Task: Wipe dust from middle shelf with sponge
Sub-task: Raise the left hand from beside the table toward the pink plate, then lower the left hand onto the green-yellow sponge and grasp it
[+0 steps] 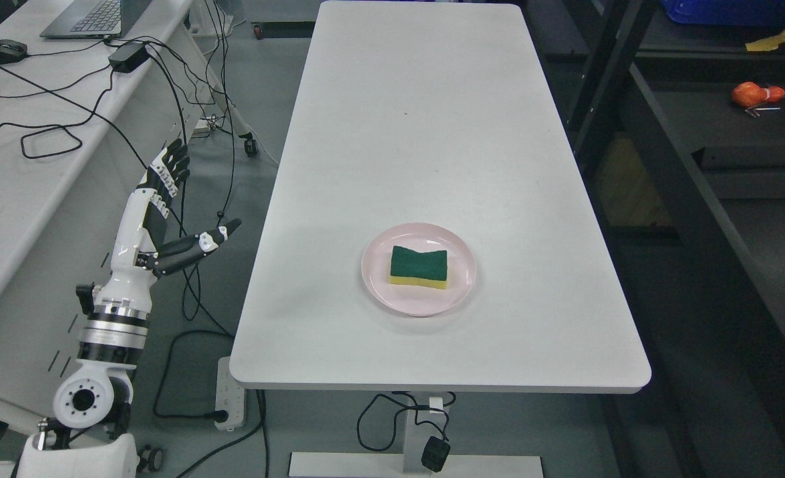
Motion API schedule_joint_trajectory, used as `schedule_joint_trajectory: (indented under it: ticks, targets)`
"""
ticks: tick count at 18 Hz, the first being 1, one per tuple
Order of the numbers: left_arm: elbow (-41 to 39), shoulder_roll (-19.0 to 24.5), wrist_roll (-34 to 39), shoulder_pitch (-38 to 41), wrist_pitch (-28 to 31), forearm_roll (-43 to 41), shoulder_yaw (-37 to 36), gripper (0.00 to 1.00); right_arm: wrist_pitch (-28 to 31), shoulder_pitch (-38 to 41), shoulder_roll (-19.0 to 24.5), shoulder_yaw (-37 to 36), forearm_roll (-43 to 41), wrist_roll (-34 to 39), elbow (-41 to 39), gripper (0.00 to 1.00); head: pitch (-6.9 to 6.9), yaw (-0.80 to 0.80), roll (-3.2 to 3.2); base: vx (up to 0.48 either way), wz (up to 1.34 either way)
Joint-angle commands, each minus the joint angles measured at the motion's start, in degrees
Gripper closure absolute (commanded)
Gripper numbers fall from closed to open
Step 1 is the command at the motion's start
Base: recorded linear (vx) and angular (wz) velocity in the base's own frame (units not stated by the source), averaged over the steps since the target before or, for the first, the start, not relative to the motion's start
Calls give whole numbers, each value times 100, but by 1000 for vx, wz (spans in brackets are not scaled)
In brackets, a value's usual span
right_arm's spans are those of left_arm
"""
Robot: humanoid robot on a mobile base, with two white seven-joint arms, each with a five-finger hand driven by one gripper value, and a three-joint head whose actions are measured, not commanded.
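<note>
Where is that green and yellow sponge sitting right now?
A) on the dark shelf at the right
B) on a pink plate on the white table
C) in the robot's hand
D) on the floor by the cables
B: the sponge lies on the pink plate on the white table, while the left hand is open, off to the side.

One sponge [419, 267] sits on one pink plate [376, 275], on one white table [419, 133]. One robot hand [160, 219] shows. Off left: one laptop [93, 16], one mouse [4, 51].
</note>
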Motion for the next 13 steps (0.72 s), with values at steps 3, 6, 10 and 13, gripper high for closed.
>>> schedule_joint_trajectory:
  ticks: [3,6,10,13]
  targets:
    - [2255,1572,-199,-2002,-1713,-3534,-1484,6,3,-1,-100,-1,0,2,-100,0,0,0,0,0,0]
    - [2485,1397,-199,-2530,-1970,-4659,-2687,6,3,-1,-100,0,0,2,-100,0,0,0,0,0,0]
    - [2818,765,-199,-2918,-1979,-5952,-3235,6,3,-1,-100,-1,0,2,-100,0,0,0,0,1,-6]
    - [3100,308,-199,-3164,-1988,-6332,-3918,6,3,-1,-100,-1,0,2,-100,0,0,0,0,0,0]
